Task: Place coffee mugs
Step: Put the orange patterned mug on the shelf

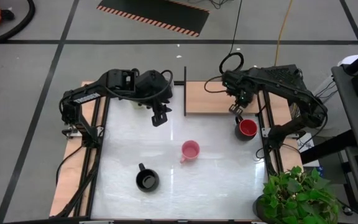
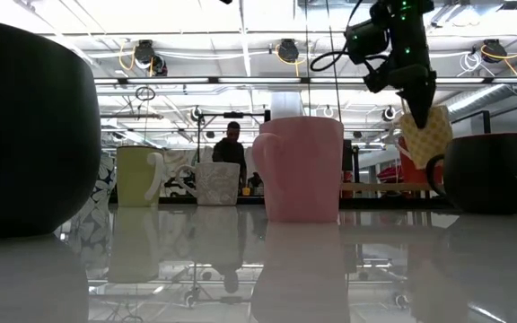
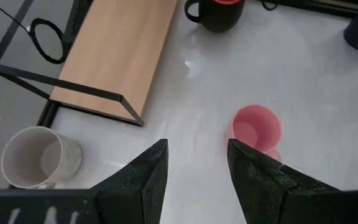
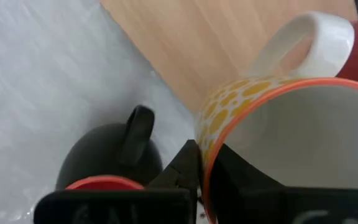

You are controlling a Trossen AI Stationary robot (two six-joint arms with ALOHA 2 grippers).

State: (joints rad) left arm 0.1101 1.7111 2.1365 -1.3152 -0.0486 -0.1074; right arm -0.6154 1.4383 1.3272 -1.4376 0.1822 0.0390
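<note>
While five mugs already stood on the white table (image 1: 216, 180), the job looked only partly done, with one more mug in the air.

At the right of the high view, the right gripper (image 1: 235, 109) hung above the far right part of the table, its fingers clamped on the rim of a yellow-dotted mug (image 4: 278, 124) with an orange lip and a white handle. That mug was lifted clear of the table and tilted; in the low view it dangled at the upper right (image 2: 427, 135). Directly beneath it sat the black mug with a red inside (image 1: 247, 129), upright beside the wooden shelf (image 1: 207, 98).

At the centre of the high view stood the pink mug (image 1: 190, 150), upright and well apart from the others. Toward the lower left of it sat the all-black mug (image 1: 147, 180), also upright.

At the upper left of centre, the left gripper (image 1: 159, 116) hovered over the table holding nothing, its fingers (image 3: 148, 180) apart. Its wrist view showed a cream mug (image 3: 36, 155) near the end of the shelf, on the white top.

The low view showed further mugs along the far side, a pale green one (image 2: 140, 176) and a patterned one (image 2: 217, 183). I judged the carried mug remained to be placed.
</note>
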